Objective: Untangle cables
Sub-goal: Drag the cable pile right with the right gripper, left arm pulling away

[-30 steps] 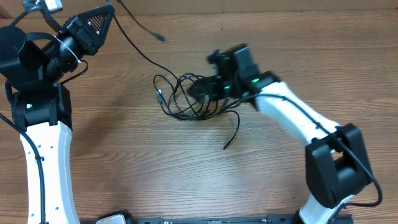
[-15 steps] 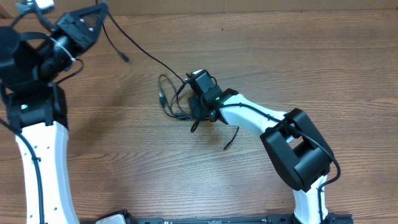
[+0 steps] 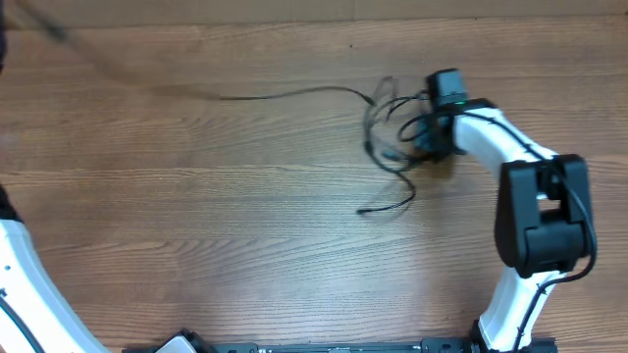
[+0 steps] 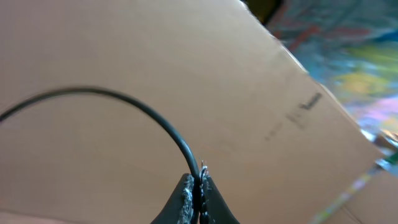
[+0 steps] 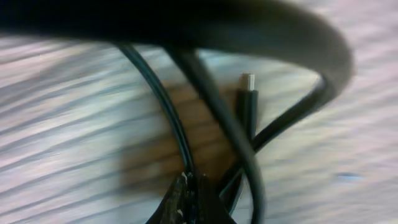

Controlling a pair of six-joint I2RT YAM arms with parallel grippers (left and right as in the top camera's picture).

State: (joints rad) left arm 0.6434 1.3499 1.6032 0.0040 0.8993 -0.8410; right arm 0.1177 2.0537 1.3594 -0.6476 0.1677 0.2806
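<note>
Both fingers (image 4: pixel 186 198) pinching cables (image 3: pixel 392 127), cardboard print (image 4: pixel 303 114) illegible

Right arm (image 3: pixel 496 132): white tubular links joined by black, box-shaped joint housings (image 3: pixel 545 211); a thin black wire (image 3: pixel 581 201) runs beside the elbow housing; green indicator light (image 3: pixel 456 99) on the black wrist module; left arm (image 3: pixel 27 284): white link, partly in frame; left gripper (image 4: pixel 196 198) and right gripper (image 5: pixel 191 198): black tapered fingertips with pale scuffing.

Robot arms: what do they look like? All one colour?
No. The right arm has white tubes, chunky black joints, a thin black wire and a green light. The left arm shows white too. The left gripper and right gripper have black, pointed, scuffed fingers.
</note>
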